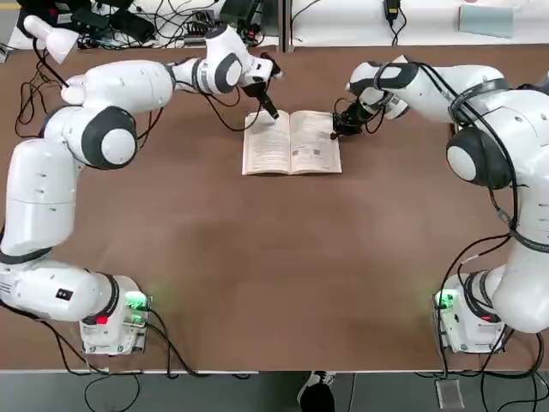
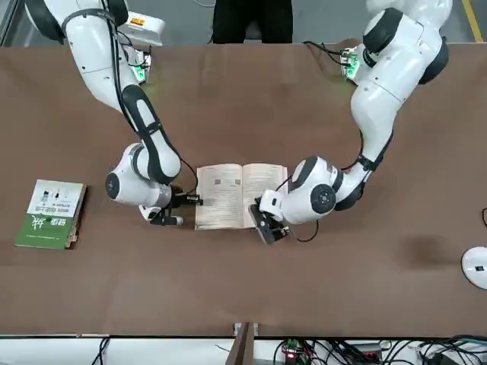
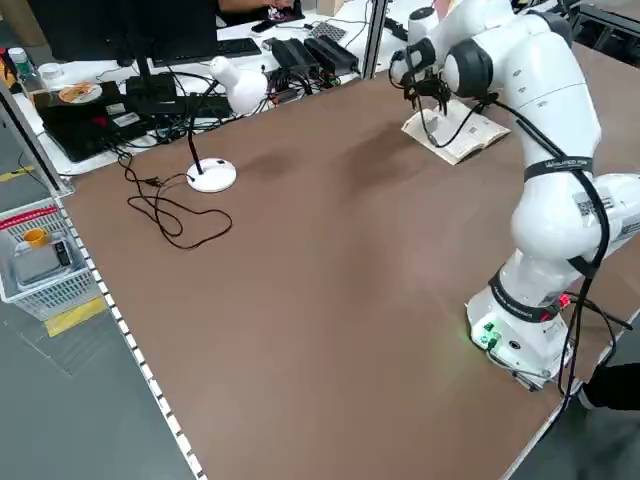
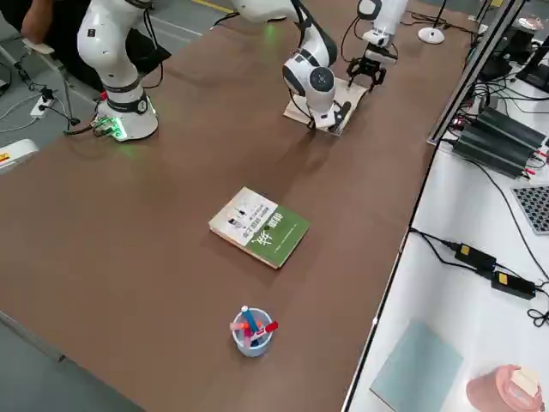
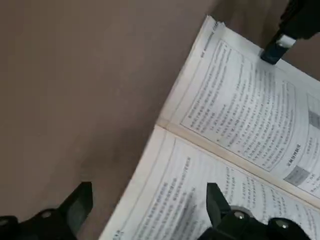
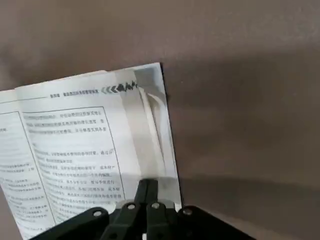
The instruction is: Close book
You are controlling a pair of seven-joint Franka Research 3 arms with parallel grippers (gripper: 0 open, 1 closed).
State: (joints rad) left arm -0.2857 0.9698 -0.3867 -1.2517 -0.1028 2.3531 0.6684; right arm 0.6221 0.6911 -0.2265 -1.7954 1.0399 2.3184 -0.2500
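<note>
The book (image 1: 292,144) lay open and flat by the middle of the table's (image 1: 283,257) far edge, both cream pages of print facing up, its spine pointing toward the robot. The right gripper (image 6: 146,186), fingers pressed together, was at the right page's outer border. The left gripper (image 5: 150,200) hung over the left page's outer side, its fingers spread with nothing between them.

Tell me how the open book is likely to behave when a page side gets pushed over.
The open book looks like a thin paperback, so it should be light and may slide before it folds. Its leaves look floppy: near the right hand some curl up off the cover, so they may fan or crease. Lying nearly flat, it seems unlikely to tip.
</note>
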